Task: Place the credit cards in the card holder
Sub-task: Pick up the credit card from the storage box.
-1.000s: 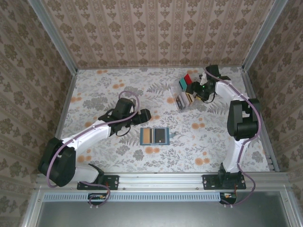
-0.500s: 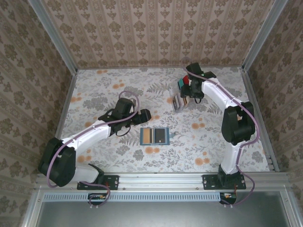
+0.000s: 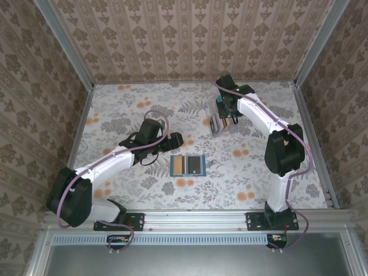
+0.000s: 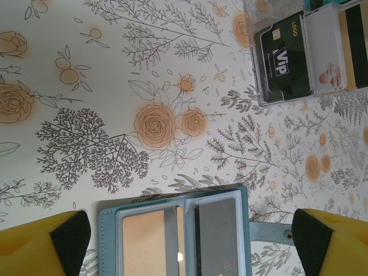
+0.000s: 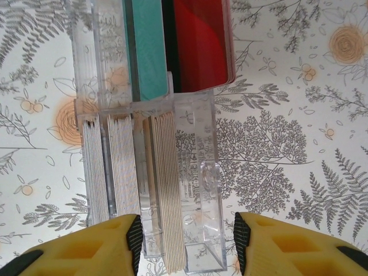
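Note:
The card holder [image 3: 188, 165] lies open mid-table, a tan card in its left panel and a dark card in its right. In the left wrist view the card holder [image 4: 178, 233] sits between my left gripper's [image 4: 190, 236] wide-open yellow fingers [image 4: 69, 238], which hover over it without touching. The credit cards [image 5: 167, 190] stand edge-on in stacks in a clear tray [image 5: 210, 172]. My right gripper [image 5: 187, 238] hovers above the stacks and the tray, jaws part open. A black VIP card [image 4: 284, 54] shows through the tray's end.
Teal [image 5: 149, 46] and red [image 5: 195, 40] pieces fill the far part of the clear tray [image 3: 217, 122]. The right gripper [image 3: 226, 112] hangs over it at the back right. Patterned walls and metal rails enclose the floral table [image 3: 132, 109].
The right arm has risen a little and turned its wrist over the clear tray, and its jaws have narrowed. The left arm and the card holder have not moved.

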Controlling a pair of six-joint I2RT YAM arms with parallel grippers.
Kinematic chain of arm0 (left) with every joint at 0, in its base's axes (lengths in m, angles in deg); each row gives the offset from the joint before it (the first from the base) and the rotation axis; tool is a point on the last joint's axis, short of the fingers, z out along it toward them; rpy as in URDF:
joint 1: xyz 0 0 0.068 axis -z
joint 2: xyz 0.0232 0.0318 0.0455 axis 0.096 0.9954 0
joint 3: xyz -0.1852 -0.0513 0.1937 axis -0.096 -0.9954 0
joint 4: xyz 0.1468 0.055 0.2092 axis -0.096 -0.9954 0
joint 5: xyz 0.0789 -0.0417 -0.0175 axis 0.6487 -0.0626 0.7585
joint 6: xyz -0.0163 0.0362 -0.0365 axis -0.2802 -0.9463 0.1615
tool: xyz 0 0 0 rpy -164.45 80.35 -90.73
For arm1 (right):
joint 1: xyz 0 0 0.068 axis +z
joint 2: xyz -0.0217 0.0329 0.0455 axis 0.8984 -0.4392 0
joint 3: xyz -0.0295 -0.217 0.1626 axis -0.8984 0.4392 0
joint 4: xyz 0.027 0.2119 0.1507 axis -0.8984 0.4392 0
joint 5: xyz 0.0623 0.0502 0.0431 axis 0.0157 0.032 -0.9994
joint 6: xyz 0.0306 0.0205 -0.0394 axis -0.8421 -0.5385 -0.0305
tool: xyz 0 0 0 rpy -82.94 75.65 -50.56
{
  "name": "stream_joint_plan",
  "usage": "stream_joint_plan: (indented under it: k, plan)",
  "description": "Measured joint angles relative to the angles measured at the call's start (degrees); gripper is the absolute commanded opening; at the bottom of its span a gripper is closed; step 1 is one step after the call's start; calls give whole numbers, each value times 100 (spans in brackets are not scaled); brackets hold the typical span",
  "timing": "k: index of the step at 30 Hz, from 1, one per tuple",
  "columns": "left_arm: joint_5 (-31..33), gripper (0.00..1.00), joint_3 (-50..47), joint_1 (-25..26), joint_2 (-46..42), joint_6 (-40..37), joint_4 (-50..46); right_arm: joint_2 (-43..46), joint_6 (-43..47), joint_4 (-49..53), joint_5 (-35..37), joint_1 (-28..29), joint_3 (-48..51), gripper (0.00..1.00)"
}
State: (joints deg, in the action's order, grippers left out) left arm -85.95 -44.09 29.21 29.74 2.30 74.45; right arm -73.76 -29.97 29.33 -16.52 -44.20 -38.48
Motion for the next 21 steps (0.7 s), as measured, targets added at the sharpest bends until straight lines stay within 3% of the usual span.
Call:
stream_joint_plan:
  k: [21]
  plan:
    - [-42, 93, 0, -4, 0, 0, 0, -671, 153, 256, 850, 326, -339, 43]
